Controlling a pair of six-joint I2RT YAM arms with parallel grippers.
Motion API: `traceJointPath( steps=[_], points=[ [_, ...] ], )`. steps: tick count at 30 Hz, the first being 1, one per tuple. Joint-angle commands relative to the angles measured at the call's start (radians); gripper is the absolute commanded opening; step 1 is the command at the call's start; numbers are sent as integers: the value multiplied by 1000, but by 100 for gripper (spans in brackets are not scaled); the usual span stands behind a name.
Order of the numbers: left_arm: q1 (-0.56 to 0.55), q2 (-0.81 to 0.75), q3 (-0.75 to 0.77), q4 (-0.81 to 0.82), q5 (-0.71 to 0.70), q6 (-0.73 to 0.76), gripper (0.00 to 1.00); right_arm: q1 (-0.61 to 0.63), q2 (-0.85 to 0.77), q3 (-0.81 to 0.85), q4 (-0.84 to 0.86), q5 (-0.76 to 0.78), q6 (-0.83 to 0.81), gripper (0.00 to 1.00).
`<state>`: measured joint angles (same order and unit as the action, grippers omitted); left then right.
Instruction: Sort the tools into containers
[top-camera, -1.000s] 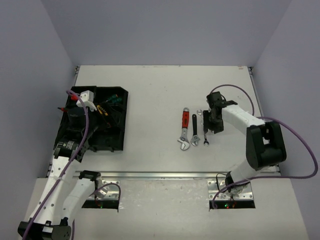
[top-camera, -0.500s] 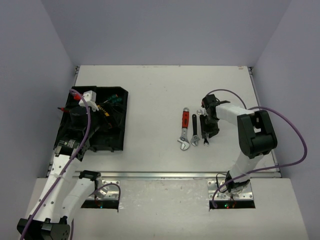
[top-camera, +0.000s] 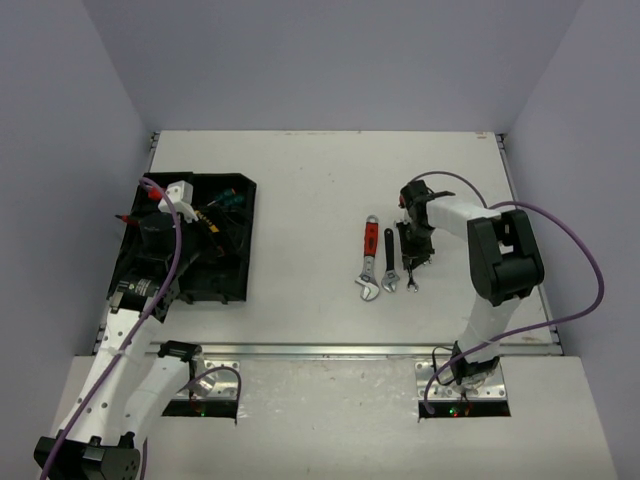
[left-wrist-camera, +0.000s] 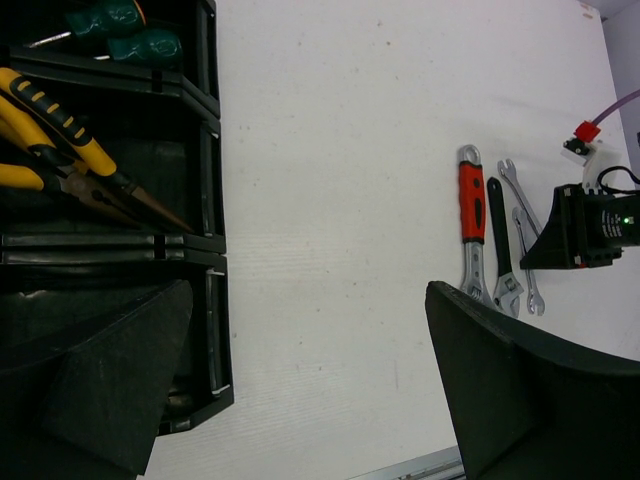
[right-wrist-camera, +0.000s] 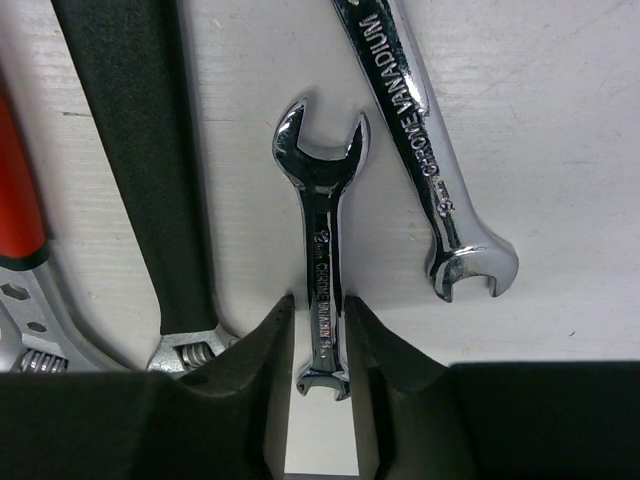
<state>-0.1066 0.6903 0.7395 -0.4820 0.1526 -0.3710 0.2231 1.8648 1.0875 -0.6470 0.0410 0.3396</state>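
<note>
top view, wrench and tool: we see the right gripper (top-camera: 413, 262) lowered onto the row of wrenches on the white table (top-camera: 300, 190). The small silver open-ended wrench (top-camera: 411, 284) is directly under it, and only one end peeks out below the fingers.
top view, long axis: it runs toward and away from the arm bases, roughly parallel to its neighbours.
top view, nearer arm: the right arm (top-camera: 500, 262) is already on it. The left arm (top-camera: 125, 335) hangs over the black plastic organizer tray (top-camera: 247, 215), well apart on the right gripper's left.
left wrist view, left gripper: the left gripper (left-wrist-camera: 308, 300) has its fingers spread wide with nothing between them, above the tray's outer wall. Yellow-handled pliers (left-wrist-camera: 60, 130) and green-handled screwdrivers (left-wrist-camera: 120, 20) lie in separate compartments.
left wrist view, wrench: it lies far off beyond this gripper's right finger, partly hidden by the right gripper.
right wrist view, grip: the fingers (right-wrist-camera: 270, 350) straddle the shank near its smaller end. A thin strip of table shows on either side, so we judge them narrowly apart, not yet clamped.
right wrist view, heading: the larger open head points away from the wrist, past the fingertips. The shank lies square to the closing line.
right wrist view, neighbours: a longer silver wrench stamped chrome vanadium (right-wrist-camera: 410, 130) lies just beside one finger. A black-handled adjustable wrench (right-wrist-camera: 150, 170) lies beside the other, and neither is between the fingers.
coming move, our judgement: a straight squeeze needs no turning, and after that the carry goes leftward to the tray.
</note>
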Motion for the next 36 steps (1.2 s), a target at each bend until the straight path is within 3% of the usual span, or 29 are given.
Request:
traceJointPath(
  steps=[1, 6, 10, 20, 24, 26, 30, 33, 36],
  points=[
    [-11, -3, 1, 48, 13, 12, 100, 8, 63, -3, 64, 30, 5, 19],
    [-14, -8, 0, 49, 12, 12, 100, 28, 39, -17, 44, 84, 13, 4],
    [-22, -11, 0, 49, 16, 11, 100, 34, -4, -36, 51, 63, 15, 0],
    [-47, -31, 5, 57, 55, 1, 100, 41, -204, -85, 61, 38, 25, 0],
    [-47, -23, -34, 105, 137, -53, 100, 44, -270, -103, 48, 34, 24, 0],
    [-48, -17, -63, 176, 186, -107, 100, 51, -295, -108, 44, 24, 26, 0],
    [-91, 8, -248, 529, 397, -298, 100, 152, -399, -109, 59, -27, 35, 0],
    [-202, 67, -313, 823, 379, -425, 100, 246, -482, -94, 99, -63, 63, 0],
    [-289, 104, -319, 902, 232, -475, 100, 334, -531, -83, 128, -81, 88, 0]
  ],
)
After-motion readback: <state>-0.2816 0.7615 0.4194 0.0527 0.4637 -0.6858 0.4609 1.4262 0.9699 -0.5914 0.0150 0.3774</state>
